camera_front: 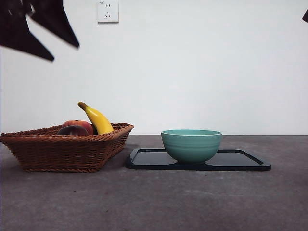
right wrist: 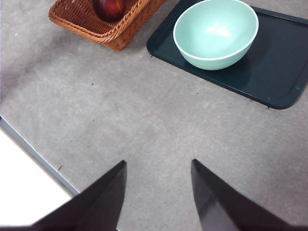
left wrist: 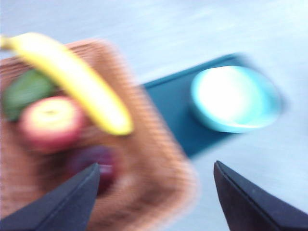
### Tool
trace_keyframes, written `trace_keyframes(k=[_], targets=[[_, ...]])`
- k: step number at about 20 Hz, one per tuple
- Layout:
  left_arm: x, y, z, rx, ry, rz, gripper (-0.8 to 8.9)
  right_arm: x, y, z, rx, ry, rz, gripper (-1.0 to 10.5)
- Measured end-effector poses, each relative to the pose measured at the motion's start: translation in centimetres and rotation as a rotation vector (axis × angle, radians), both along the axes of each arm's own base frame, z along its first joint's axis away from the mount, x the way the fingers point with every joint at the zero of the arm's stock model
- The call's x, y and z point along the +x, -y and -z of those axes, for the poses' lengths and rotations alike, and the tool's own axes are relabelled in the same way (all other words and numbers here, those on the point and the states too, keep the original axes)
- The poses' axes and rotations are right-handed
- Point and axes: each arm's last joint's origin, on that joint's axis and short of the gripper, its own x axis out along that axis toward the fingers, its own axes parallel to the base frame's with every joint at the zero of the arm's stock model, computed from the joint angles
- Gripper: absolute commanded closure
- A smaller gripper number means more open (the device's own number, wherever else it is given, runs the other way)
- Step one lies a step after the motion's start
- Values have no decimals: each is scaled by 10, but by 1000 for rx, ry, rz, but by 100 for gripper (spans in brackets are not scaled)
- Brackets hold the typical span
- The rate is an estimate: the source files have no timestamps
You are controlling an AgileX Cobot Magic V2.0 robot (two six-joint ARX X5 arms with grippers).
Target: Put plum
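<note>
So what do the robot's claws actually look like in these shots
Both are plain black. The left claw shows two broad, flat wedges tapering to pointed tips; the picture is blurred, so finer detail is lost. The right claw has two similar matte black wedges with slightly greyish inner faces. In the front view one claw appears as dark angular blades at the top corner. No cables or markings are visible.

My right gripper (right wrist: pixel 159 192) hangs with jaws apart over bare grey table (right wrist: pixel 144 115). Far ahead, the plum (right wrist: pixel 110 7) lies in a wicker basket (right wrist: pixel 108 29), beside a teal bowl (right wrist: pixel 215 32) on a dark tray (right wrist: pixel 274 62).
</note>
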Motion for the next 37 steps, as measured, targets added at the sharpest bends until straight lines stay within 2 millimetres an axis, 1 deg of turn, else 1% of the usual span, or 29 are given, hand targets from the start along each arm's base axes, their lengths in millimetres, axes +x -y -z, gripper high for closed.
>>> trace_keyframes(k=[3,5,7,10,13,24,27,30,32,34,37], targets=[[-27,-4,-14,-86,-18,116,440,0,0,0,0,1,0,733],[-43,-7,-18,-126,-50,178,440,0,0,0,1,1,0,733],[-56,-9,-19,-151,-102,224,440,0,0,0,0,1,0,733],[-69,-12,-14,-148,-195,245,440,0,0,0,1,1,0,733],[-74,-13,-9,-118,-251,264,440,0,0,0,0,1,0,733],[-74,-13,-9,-108,-239,276,440,0,0,0,1,0,1,733],[-74,-13,-9,-108,-238,276,440,3,-1,-3,44,-1,33,732],[-74,-13,-9,-108,-238,276,440,16,-7,-5,98,-27,87,715],[-74,-13,-9,-108,-238,276,440,32,-11,-11,83,-55,141,687],[-74,-13,-9,-108,-238,276,440,52,-15,-21,68,-72,185,638],[-74,-13,-9,-108,-237,277,440,91,-21,-37,53,-94,227,638]])
